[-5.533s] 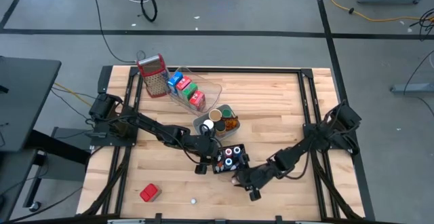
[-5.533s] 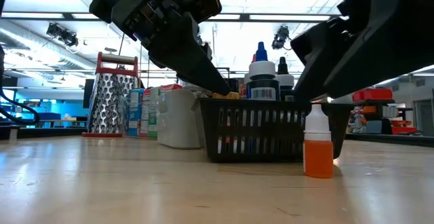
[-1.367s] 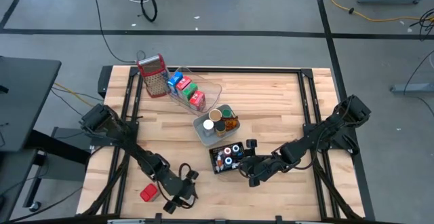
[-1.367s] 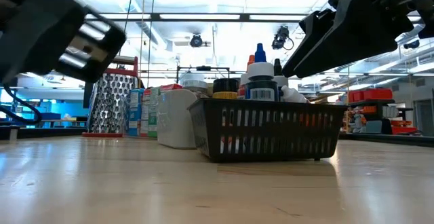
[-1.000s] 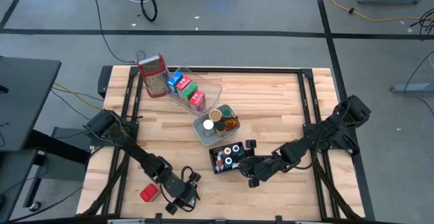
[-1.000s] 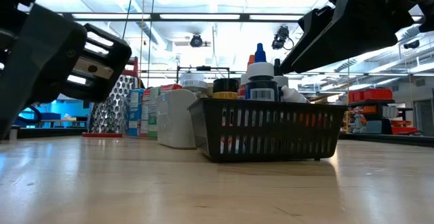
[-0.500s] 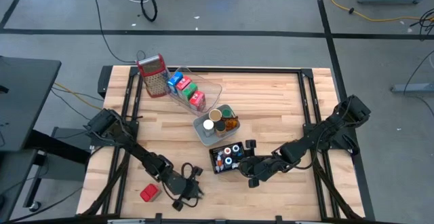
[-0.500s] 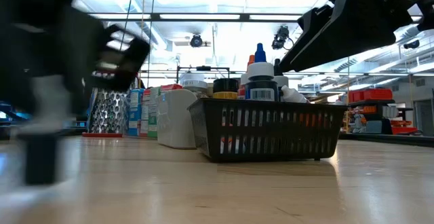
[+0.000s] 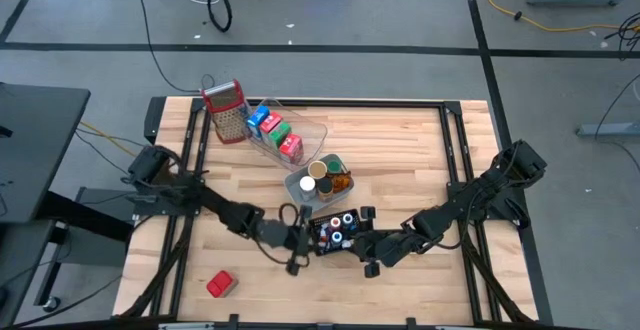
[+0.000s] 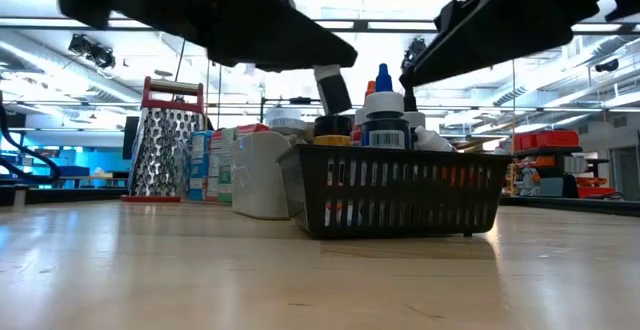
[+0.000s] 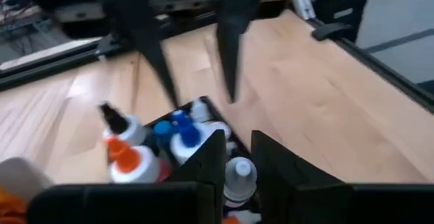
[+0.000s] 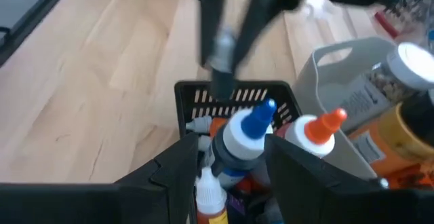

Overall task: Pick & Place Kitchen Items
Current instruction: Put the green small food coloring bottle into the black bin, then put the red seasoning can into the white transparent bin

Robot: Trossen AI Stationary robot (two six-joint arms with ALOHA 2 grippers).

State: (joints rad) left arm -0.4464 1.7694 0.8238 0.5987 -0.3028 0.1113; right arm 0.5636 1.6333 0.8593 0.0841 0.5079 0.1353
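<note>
My left gripper (image 9: 304,236) is shut on a small dark bottle (image 10: 331,90) with a pale cap, just above the left rim of the black basket (image 10: 400,185). The basket holds several dropper bottles with white, blue and orange caps. In the left wrist view the small bottle (image 11: 237,178) shows between the fingers, over the basket. My right gripper (image 9: 363,243) hovers open over the basket's right side, above a blue-capped bottle (image 12: 245,132), touching nothing. My left gripper pinches the small bottle by its capped upper end (image 12: 220,49) between its two fingers, only at their free ends. The fingers slant down from the table's left side. The bottle hangs tilted below them, clear of the basket and the table.
A grey tub (image 9: 300,186) of jars stands just beyond the basket. Farther back are a clear tray (image 9: 300,128) of red, blue and green cartons and a metal grater (image 9: 226,112). A red item (image 9: 220,284) lies near the front left edge.
My left gripper has taken hold of the small bottle near the table's front edge. It then rose and swung toward the far right, over to the black basket, tipping closer to level. The bottle has been lifted clear of the table and now hangs at the basket's rim.
</note>
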